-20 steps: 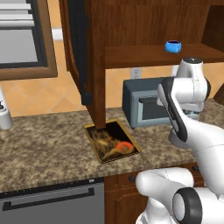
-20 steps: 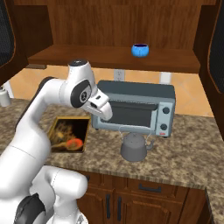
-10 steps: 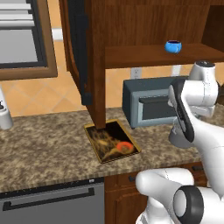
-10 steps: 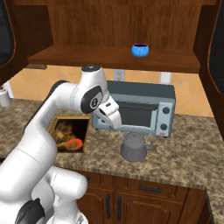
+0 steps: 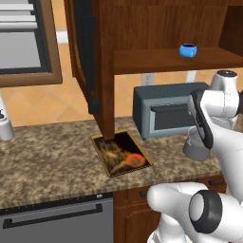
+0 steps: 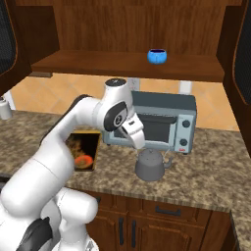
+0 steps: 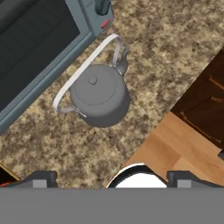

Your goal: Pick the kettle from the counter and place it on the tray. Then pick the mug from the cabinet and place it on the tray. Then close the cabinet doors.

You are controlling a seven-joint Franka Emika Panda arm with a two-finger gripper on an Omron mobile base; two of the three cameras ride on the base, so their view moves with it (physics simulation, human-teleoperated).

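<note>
Kettle first, since that's my target: it sits on the counter right in front of the grey oven, near the front edge, well right of the tray. I've got the gripper above it, jaws spread wide, nothing held. Kettle lies ahead of the fingertips, its wire handle arching parallel to the oven's front. Mug waits on the cabinet shelf.

grey toaster oven under the shelf; white container far left.
</note>
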